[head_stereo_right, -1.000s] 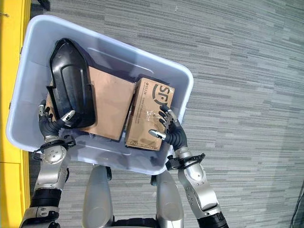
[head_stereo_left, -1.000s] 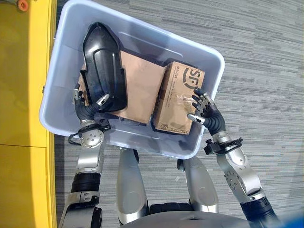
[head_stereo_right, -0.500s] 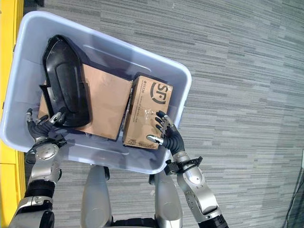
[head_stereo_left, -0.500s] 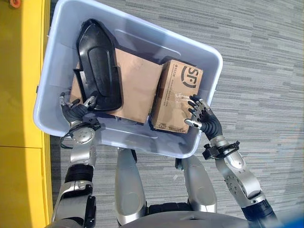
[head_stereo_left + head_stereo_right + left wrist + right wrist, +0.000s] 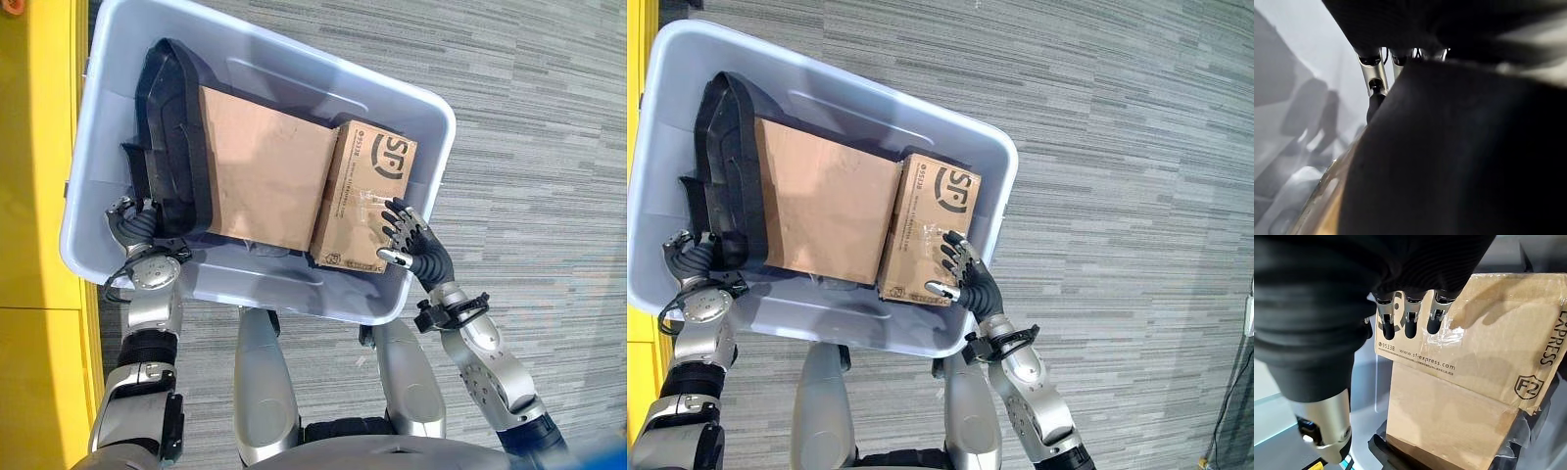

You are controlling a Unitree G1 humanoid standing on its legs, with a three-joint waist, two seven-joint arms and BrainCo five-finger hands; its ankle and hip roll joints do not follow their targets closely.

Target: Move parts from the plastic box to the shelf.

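A translucent plastic box (image 5: 438,137) sits on the floor below me. Inside, a long black moulded part (image 5: 168,137) stands on its edge against the left wall. Beside it lies a plain brown carton (image 5: 265,176), then a smaller printed carton (image 5: 370,191). My left hand (image 5: 130,223) is at the black part's near end, with fingers (image 5: 1373,73) curled against the part (image 5: 1459,156). My right hand (image 5: 409,240) hovers open above the printed carton's near end, with straight fingers (image 5: 1406,316) over the carton (image 5: 1488,342).
A yellow shelf surface (image 5: 39,196) runs along the left of the plastic box. Grey striped carpet (image 5: 529,147) lies to the right and beyond.
The black part has tipped from lying flat on the plain carton up onto its edge by the left wall. My left hand has moved left with it. The right hand has barely moved.
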